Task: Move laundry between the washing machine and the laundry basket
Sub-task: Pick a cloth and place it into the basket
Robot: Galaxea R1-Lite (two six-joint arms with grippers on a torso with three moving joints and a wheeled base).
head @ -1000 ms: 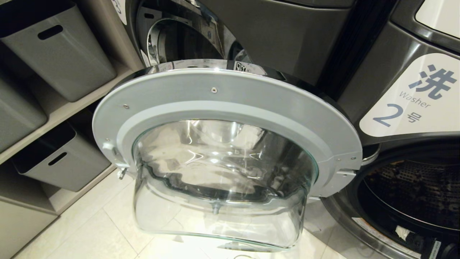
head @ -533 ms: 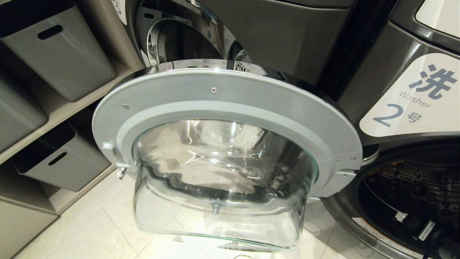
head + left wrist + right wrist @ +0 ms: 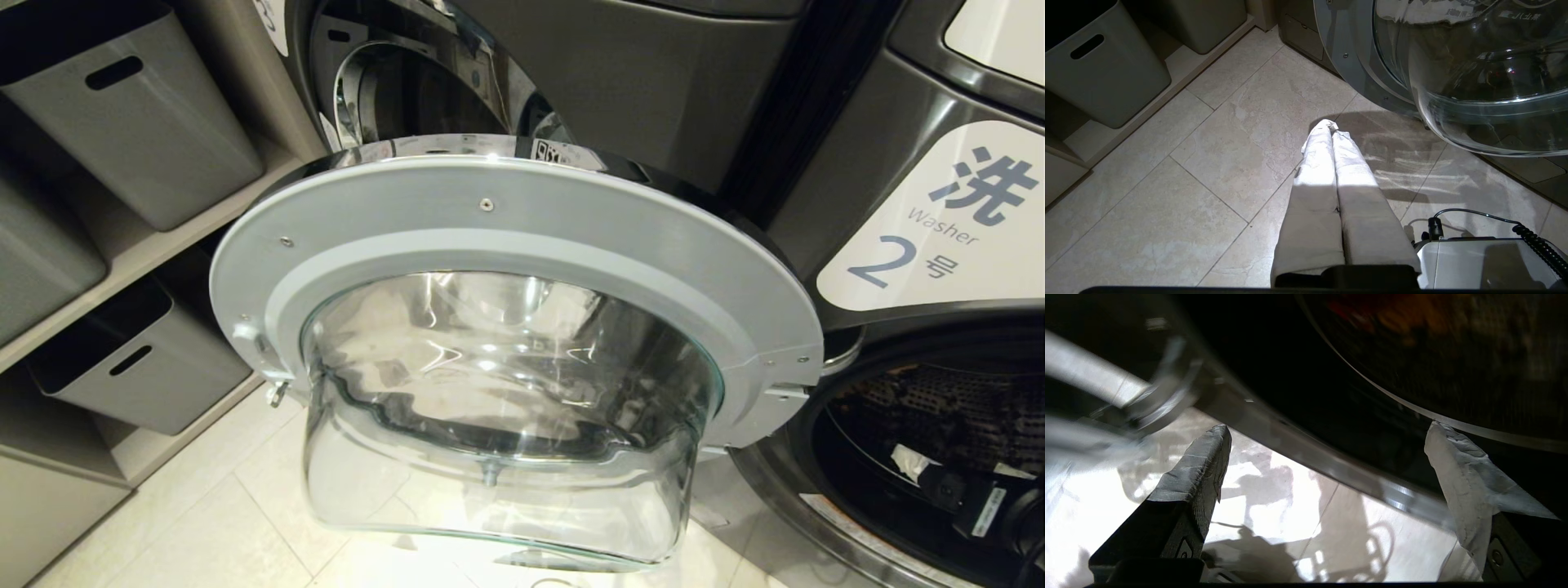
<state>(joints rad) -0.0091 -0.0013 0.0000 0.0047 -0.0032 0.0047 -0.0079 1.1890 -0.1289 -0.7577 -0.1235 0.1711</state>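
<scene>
1. Your head view catches only the right claw [image 3: 931, 478] at the washing machine [image 3: 939, 220] drum mouth.
2. Its wrist view shows the fingers [image 3: 1200, 469] spread wide, with red-and-yellow laundry [image 3: 1372, 314] (blurred) deep inside.
3. Left claw [image 3: 1331, 130] is pressed closed, empty, over floor tiles [image 3: 1167, 204].

- A floor [image 3: 1167, 192] of large pale beige stone-look tiles with thin dark grout lines, brightly lit in patches, with shadows falling across it.
- Beige open shelving [image 3: 155, 237] along the left side, its lowest ledge just above the floor.
- Plain grey bins [image 3: 131, 114] with slot handles standing on the shelves, one on an upper shelf, another [image 3: 135, 363] below it.
- A neighbouring dark grey machine [image 3: 653, 82] behind, its round chrome-rimmed opening [image 3: 408, 82] showing reflections.
</scene>
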